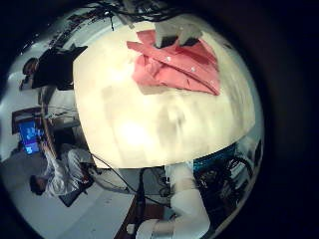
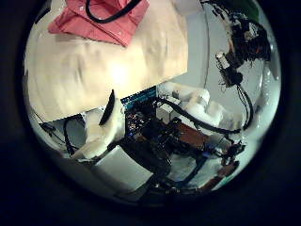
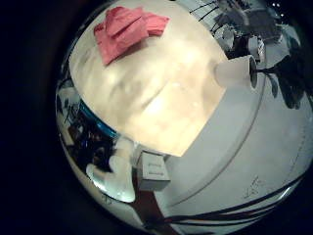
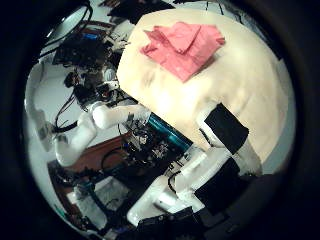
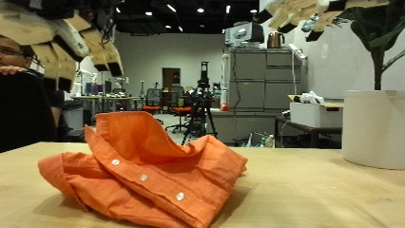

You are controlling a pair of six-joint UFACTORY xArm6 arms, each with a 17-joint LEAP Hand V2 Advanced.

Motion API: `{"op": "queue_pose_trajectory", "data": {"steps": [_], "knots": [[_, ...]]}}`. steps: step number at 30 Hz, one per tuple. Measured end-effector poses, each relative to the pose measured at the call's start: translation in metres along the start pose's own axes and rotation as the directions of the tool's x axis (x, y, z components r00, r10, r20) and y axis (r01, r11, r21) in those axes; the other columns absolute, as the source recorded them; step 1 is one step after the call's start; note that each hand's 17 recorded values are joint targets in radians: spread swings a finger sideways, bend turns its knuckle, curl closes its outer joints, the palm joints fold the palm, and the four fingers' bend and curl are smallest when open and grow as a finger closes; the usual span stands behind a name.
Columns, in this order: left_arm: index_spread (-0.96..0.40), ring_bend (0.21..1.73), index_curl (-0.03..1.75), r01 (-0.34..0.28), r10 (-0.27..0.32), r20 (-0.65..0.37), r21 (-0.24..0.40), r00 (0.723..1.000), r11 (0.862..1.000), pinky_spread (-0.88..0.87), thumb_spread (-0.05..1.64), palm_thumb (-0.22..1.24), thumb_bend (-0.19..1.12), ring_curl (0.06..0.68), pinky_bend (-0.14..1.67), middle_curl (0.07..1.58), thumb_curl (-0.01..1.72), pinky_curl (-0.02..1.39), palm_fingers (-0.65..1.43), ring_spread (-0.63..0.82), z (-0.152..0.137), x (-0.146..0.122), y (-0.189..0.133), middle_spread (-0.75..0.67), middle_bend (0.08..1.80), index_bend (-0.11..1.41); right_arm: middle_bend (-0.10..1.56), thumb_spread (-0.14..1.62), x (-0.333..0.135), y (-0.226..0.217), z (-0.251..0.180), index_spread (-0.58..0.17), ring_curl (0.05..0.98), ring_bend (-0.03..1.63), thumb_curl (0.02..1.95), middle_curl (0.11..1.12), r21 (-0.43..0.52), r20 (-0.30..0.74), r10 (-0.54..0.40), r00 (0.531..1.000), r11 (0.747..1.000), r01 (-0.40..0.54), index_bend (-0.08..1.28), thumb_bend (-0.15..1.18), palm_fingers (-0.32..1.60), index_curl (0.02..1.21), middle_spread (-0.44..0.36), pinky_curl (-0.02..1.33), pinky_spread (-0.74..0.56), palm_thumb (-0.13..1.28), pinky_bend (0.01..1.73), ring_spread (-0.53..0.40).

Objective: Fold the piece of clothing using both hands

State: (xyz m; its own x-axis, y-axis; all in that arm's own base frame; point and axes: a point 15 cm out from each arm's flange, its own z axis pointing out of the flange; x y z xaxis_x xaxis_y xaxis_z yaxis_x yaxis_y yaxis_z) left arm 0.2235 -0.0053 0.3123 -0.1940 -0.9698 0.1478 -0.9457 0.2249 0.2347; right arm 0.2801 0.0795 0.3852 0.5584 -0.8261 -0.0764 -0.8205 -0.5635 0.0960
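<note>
An orange button shirt point(image 5: 145, 171) lies crumpled in a loose heap on the light wooden table point(image 5: 317, 195). My left hand point(image 5: 69, 38) hangs above and behind it, fingers relaxed and open, holding nothing. My right hand point(image 5: 304, 11) is high at the view's top edge, away from the shirt, fingers relaxed and empty. The shirt also shows on the table in the left little finger side palm view point(image 1: 174, 65), the left thumb side palm view point(image 2: 94, 24), the right little finger side palm view point(image 3: 127, 29) and the right thumb side palm view point(image 4: 185, 48).
A white plant pot point(image 5: 374, 128) stands on the table near my right hand; it also shows in the right little finger side palm view point(image 3: 235, 70). Grey cabinets point(image 5: 260, 90) stand behind the table.
</note>
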Motion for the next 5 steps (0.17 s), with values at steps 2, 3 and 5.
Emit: {"op": "queue_pose_trajectory", "data": {"steps": [2, 3, 5], "knots": [[0.1, 0.44, 0.29, 0.009, -0.009, -0.005, 0.001, 1.0, 1.0, 0.49, 1.07, 0.55, -0.02, 0.226, 0.32, 0.32, 0.33, 0.32, 0.07, 0.51, 0.002, -0.002, 0.001, 0.26, 0.2, 0.16, 0.19, 1.39, 0.001, 0.003, -0.001, -0.353, 0.224, 0.28, 0.46, 0.33, -0.001, -0.001, -0.003, 1.0, 1.0, 0.003, 0.19, -0.01, 0.22, 0.37, -0.011, 0.26, 0.43, 0.81, 0.27, 0.217], [0.1, 0.44, 0.29, 0.009, -0.009, -0.01, 0.004, 1.0, 1.0, 0.49, 1.07, 0.55, -0.02, 0.226, 0.32, 0.32, 0.33, 0.32, 0.07, 0.5, 0.002, -0.002, 0.001, 0.26, 0.2, 0.16, 0.19, 1.39, 0.003, 0.003, -0.001, -0.353, 0.225, 0.28, 0.46, 0.33, 0.0, -0.001, -0.003, 1.0, 1.0, 0.003, 0.19, -0.01, 0.22, 0.37, -0.006, 0.26, 0.43, 0.81, 0.27, 0.217], [0.1, 0.44, 0.29, 0.011, -0.01, -0.029, 0.017, 1.0, 1.0, 0.49, 1.07, 0.55, -0.02, 0.227, 0.32, 0.32, 0.34, 0.32, 0.07, 0.5, 0.003, 0.001, -0.001, 0.25, 0.2, 0.16, 0.19, 1.39, 0.011, 0.006, -0.001, -0.354, 0.224, 0.27, 0.45, 0.33, -0.001, -0.004, 0.011, 1.0, 1.0, -0.011, 0.19, -0.01, 0.23, 0.36, 0.01, 0.26, 0.43, 0.82, 0.25, 0.216]]}}
